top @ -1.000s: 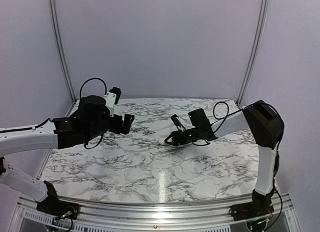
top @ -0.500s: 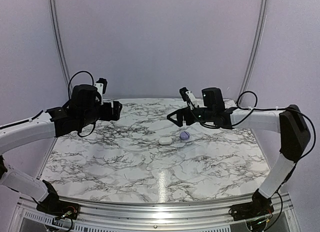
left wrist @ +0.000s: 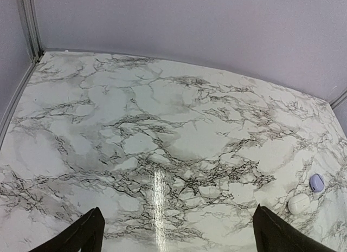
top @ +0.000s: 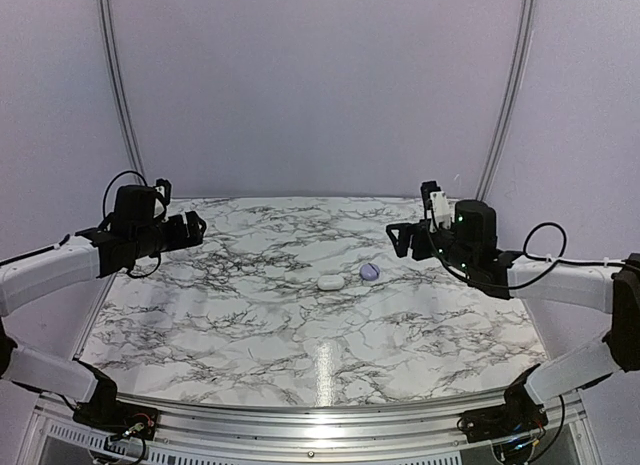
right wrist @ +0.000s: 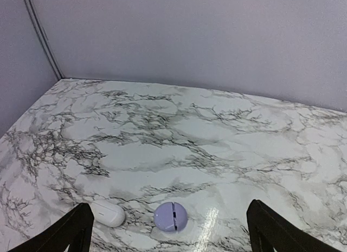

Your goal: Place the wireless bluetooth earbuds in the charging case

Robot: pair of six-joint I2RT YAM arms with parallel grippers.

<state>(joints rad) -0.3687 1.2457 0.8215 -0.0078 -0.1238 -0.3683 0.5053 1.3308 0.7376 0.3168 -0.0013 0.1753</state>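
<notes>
Two closed charging cases lie side by side mid-table: a white oval case point(top: 331, 282) point(left wrist: 299, 204) point(right wrist: 107, 213) and a round lilac case point(top: 369, 271) point(left wrist: 316, 182) point(right wrist: 171, 217) with its seam facing up. No wireless bluetooth earbuds show in any view. My left gripper point(top: 195, 225) point(left wrist: 175, 219) hangs open above the table's left side, far from the cases, with nothing between its fingers. My right gripper point(top: 398, 235) point(right wrist: 169, 208) is open and empty, raised to the right of the lilac case.
The marble tabletop point(top: 300, 325) is bounded by lilac walls with metal corner rails point(top: 120, 95) at the back. Both arm bases sit at the near edge point(top: 310, 425).
The right gripper lifted away from the cases, opened and drew back to the right, uncovering the lilac case. The left arm swung back to the left, still open.
</notes>
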